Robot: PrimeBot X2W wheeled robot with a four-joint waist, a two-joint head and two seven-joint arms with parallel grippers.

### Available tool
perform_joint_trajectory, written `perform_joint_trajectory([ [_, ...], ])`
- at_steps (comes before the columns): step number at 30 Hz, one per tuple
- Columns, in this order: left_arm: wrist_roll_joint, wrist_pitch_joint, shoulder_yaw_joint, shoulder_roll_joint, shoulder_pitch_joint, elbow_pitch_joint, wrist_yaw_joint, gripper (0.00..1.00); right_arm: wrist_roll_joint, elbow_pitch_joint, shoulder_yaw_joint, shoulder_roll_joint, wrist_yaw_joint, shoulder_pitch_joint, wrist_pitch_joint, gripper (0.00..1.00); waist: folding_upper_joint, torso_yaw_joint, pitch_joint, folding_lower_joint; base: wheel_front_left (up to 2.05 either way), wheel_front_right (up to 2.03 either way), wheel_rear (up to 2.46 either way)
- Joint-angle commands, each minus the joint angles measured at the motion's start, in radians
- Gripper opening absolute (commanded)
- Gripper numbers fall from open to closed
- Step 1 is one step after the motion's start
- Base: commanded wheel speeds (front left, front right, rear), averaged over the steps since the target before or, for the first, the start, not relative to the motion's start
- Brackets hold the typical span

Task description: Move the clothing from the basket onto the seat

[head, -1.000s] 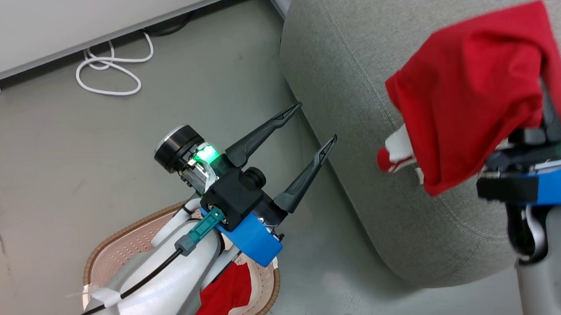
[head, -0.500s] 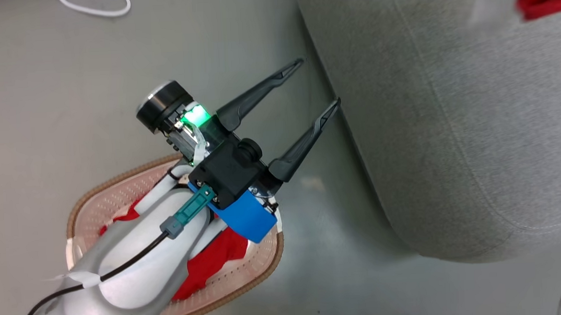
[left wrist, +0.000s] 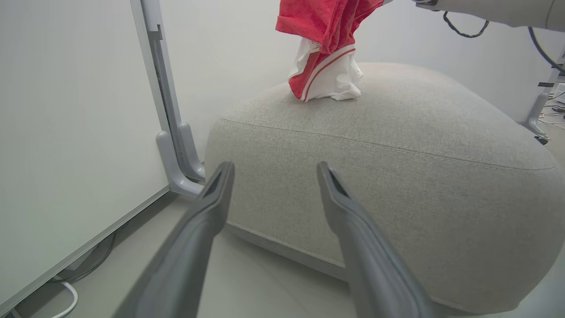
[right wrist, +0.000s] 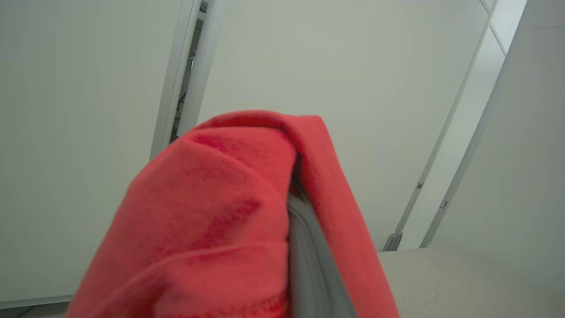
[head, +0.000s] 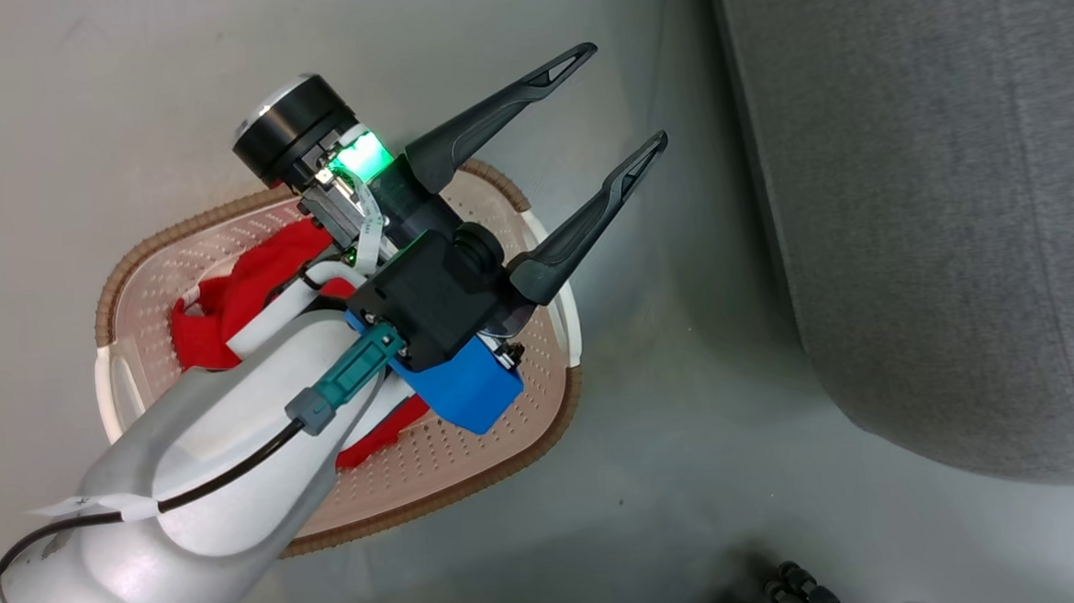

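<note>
Between basket (head: 481, 451) and seat (head: 937, 225), floor strip (head: 679, 377)

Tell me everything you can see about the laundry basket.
The basket is oval, pale plastic with rows of small holes, a brown woven-look rim and white handles at both ends. It stands upright on the grey floor, apart from the sofa. A red garment lies crumpled inside. The left arm and its open end effector hide its middle in the head view.
</note>
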Motion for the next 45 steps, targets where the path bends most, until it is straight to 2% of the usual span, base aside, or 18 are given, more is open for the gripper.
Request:
perform_joint_trajectory([
  [1,-0.002,-0.003,0.001,0.007,-0.018,-0.005,-0.001,1.0,-0.008,0.036,-0.016,-0.014,0.0,0.004,-0.004,0.0,0.0,0.02,0.035,-0.0002,0.0,0.0,0.0],
  [5,-0.003,-0.003,0.005,0.017,-0.021,-0.007,-0.001,1.0,-0.025,0.132,-0.072,-0.011,0.0,0.044,-0.004,0.0,0.0,0.019,0.059,-0.0002,0.0,0.0,0.0],
  [9,-0.004,-0.003,0.008,0.032,-0.021,-0.007,-0.001,1.0,-0.029,0.22,-0.115,0.029,0.0,0.069,-0.004,0.0,0.0,0.011,0.067,-0.0002,0.0,0.0,0.0],
  [14,-0.004,-0.003,0.01,0.04,-0.025,-0.003,-0.001,1.0,-0.016,0.294,-0.117,0.071,0.0,0.089,-0.004,0.0,0.0,0.0,0.062,-0.0002,0.0,0.0,0.0],
  [15,-0.004,-0.003,0.011,0.042,-0.025,-0.003,-0.001,1.0,-0.015,0.297,-0.117,0.074,0.0,0.087,-0.004,0.06,0.0,-0.001,0.06,-0.0002,0.0,0.0,0.0],
  [16,-0.004,-0.003,0.012,0.042,-0.024,-0.002,-0.001,1.0,-0.011,0.299,-0.111,0.081,0.0,0.09,-0.004,0.81,0.0,-0.002,0.055,-0.0002,0.0,0.0,0.0],
  [17,-0.004,-0.003,0.013,0.041,-0.021,0.0,-0.001,1.0,-0.008,0.296,-0.105,0.085,0.0,0.097,-0.004,1.0,0.0,-0.003,0.048,-0.0002,0.0,0.0,0.0],
  [24,-0.005,-0.003,0.049,0.019,0.041,0.013,0.001,1.0,0.029,0.223,-0.05,0.117,0.0,0.224,-0.004,1.0,0.0,-0.013,-0.056,-0.0002,0.0,0.0,0.0],
  [32,-0.014,-0.003,0.14,-0.016,0.151,0.03,0.011,1.0,0.079,0.117,0.082,0.092,0.0,0.437,-0.004,1.0,0.0,-0.011,-0.214,-0.0002,0.0,0.0,0.0],
  [37,-0.019,-0.003,0.22,-0.038,0.24,0.043,0.02,1.0,0.11,0.018,0.143,0.093,0.0,0.545,-0.004,1.0,0.0,0.015,-0.314,-0.0002,0.0,0.0,0.0],
  [45,-0.007,-0.003,0.387,-0.082,0.406,0.053,0.039,1.0,0.112,-0.139,0.26,0.142,0.0,0.666,-0.004,1.0,0.0,0.097,-0.456,-0.0002,0.0,0.0,0.0],
])
